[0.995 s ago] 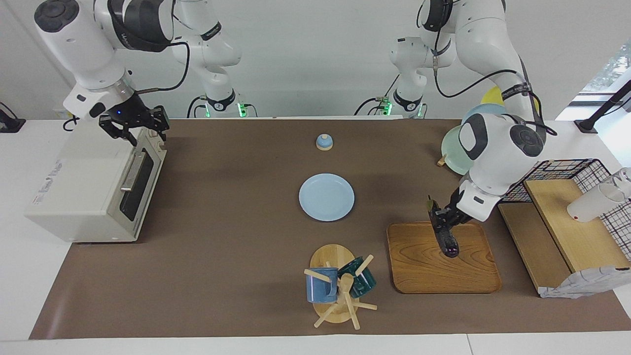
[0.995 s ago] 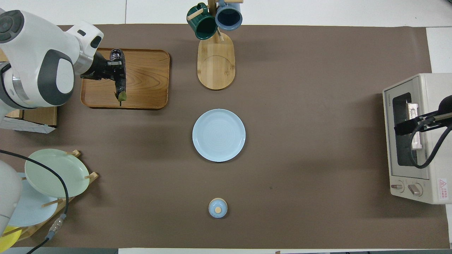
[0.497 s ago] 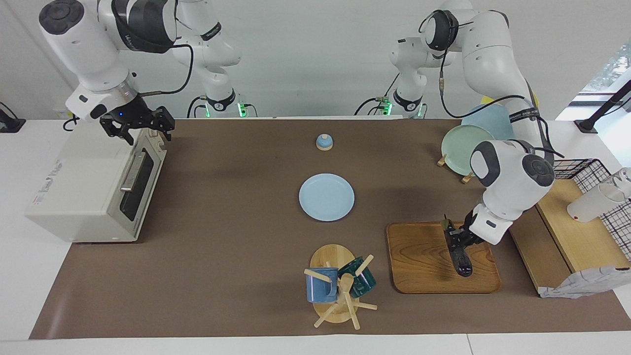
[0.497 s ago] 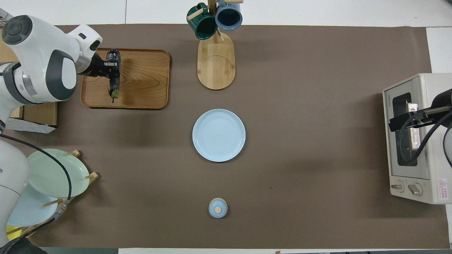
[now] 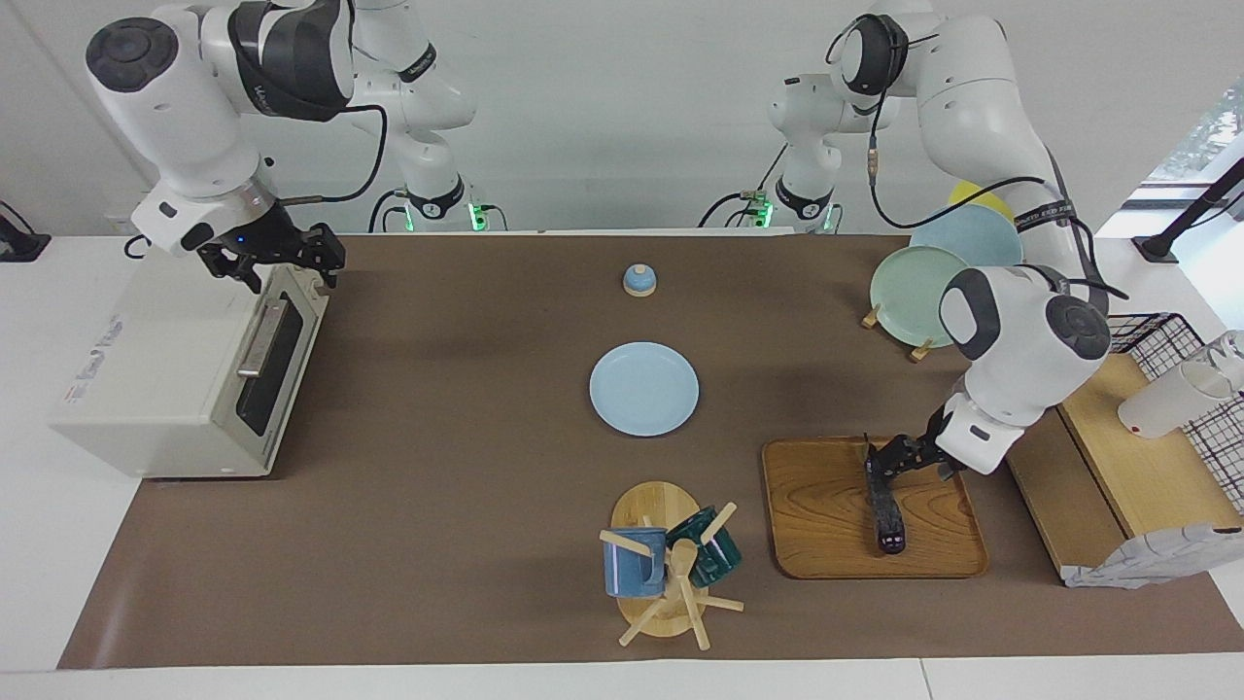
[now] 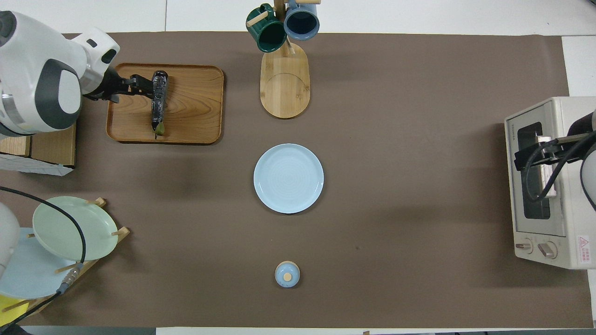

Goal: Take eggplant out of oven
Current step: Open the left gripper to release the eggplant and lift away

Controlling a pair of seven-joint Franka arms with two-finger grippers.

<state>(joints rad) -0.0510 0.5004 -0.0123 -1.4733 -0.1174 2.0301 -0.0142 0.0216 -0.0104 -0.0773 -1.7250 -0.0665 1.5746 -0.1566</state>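
The dark eggplant (image 5: 884, 506) lies flat on the wooden tray (image 5: 826, 525) at the left arm's end of the table, its green stem toward the robots. It also shows in the overhead view (image 6: 159, 97) on the tray (image 6: 195, 107). My left gripper (image 5: 911, 461) is open just beside the eggplant, low over the tray, as the overhead view (image 6: 135, 86) also shows. The off-white oven (image 5: 146, 369) stands at the right arm's end with its glass door shut; it shows in the overhead view (image 6: 535, 109) too. My right gripper (image 5: 282, 258) is open and empty over the oven's top front edge.
A light blue plate (image 5: 643, 389) lies mid-table, with a small blue lid (image 5: 639, 280) nearer to the robots. A mug tree (image 5: 666, 564) with two mugs stands beside the tray. A plate rack (image 5: 918, 282) and a wooden shelf with a wire basket (image 5: 1137, 428) are at the left arm's end.
My left gripper lowered the eggplant flat onto the tray, let it go and drew back a little. My right gripper shifted slightly over the oven's top.
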